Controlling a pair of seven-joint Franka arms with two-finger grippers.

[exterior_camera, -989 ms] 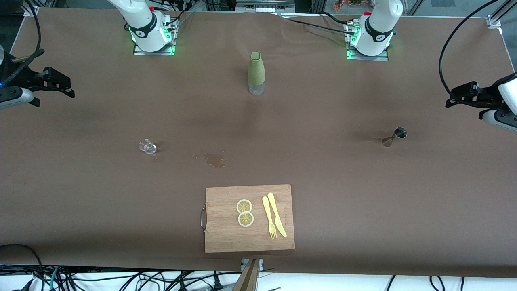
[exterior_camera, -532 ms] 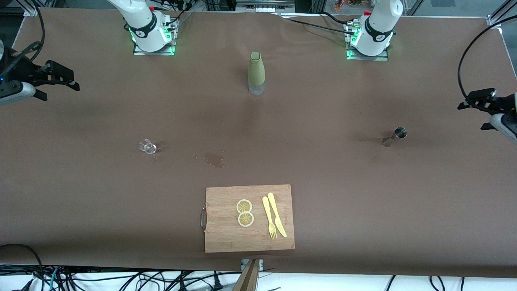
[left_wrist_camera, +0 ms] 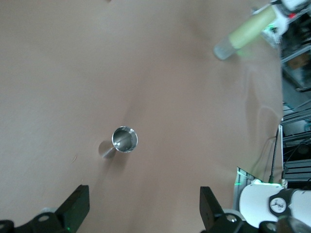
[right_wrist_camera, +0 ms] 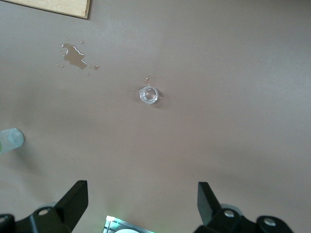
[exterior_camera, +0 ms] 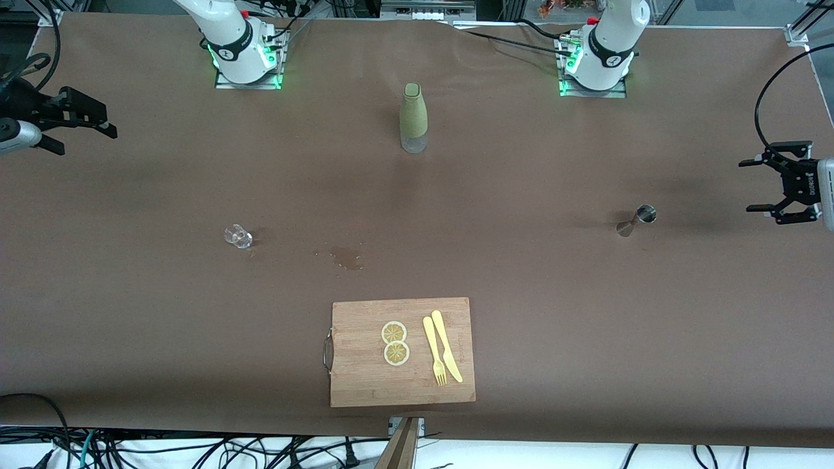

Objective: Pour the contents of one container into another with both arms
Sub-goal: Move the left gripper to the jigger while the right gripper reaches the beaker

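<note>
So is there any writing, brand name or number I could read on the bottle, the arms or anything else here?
Nothing can be read.
Left pincer: white lettering on its black body, too small to read.
Arm bases: a small round emblem on each black band, too blurred to make out.
Round badge in the left wrist view: a symbol, no words.
Green bottle, cutting board: no text visible.

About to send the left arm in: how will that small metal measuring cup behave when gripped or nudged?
The metal measuring cup looks rigid, so it probably won't deform. It pinches to a narrow waist and stands on a small foot, so a sideways nudge could tip it, and once down it may roll. Its polished surface may be slippery. The left gripper is open and off to the side.
</note>
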